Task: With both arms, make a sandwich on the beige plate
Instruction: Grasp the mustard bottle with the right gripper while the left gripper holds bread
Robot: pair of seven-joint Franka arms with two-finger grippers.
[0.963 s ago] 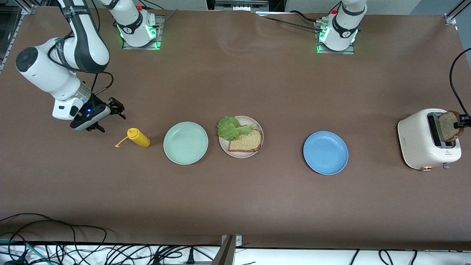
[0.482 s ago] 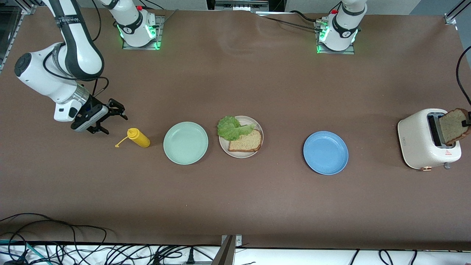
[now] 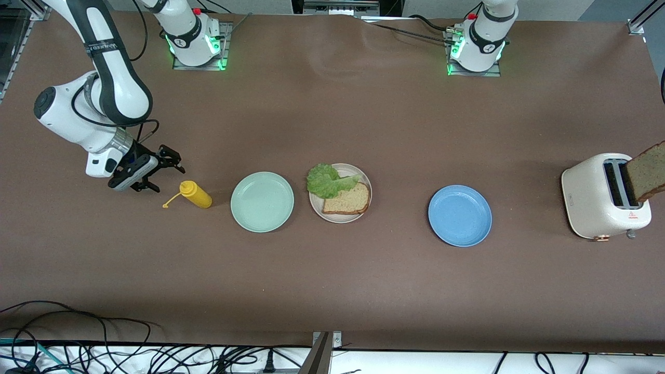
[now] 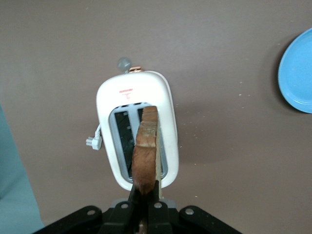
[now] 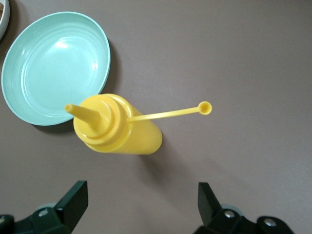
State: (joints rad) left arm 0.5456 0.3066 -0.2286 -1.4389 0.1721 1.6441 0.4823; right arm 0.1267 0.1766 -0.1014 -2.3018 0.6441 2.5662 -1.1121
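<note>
Sandwich: half built. One bread slice (image 3: 346, 199) lies flat on the beige plate (image 3: 362, 178), and a ruffled lettuce leaf (image 3: 326, 181) sits on the plate's edge farther from the front camera, overlapping the slice's corner and hanging a little past the rim.
Beige plate: mid-worktop, between the mint green plate (image 3: 262, 201) and the blue plate (image 3: 460, 215), close beside the green one and well apart from the blue.
Second bread slice (image 4: 145, 151): up in the air, edge-on and upright, directly over the toaster's slots. In the front view it shows at the frame's edge (image 3: 647, 172), partly covering the toaster.
Left end effector (image 4: 145, 202): pressed together on the upper end of that slice, holding it over the toaster (image 3: 602, 196). Only the black fingers show, in its own wrist view; the front view cuts it off.
Toaster: cream white, standing at the left arm's end of the worktop, slots facing up, a small lever knob on one end.
Right end effector (image 3: 169, 163): fingers spread wide and empty, hanging low just beside the mustard bottle (image 3: 196, 194), on the side farther from the front camera. In its wrist view both fingertips (image 5: 73, 201) are short of the bottle without touching it.
Mustard bottle: yellow, standing upright toward the right arm's end, near the mint green plate; its cap dangles on a thin yellow strap (image 5: 168, 114).
Worktop (image 3: 332, 280): brown matte covering.
</note>
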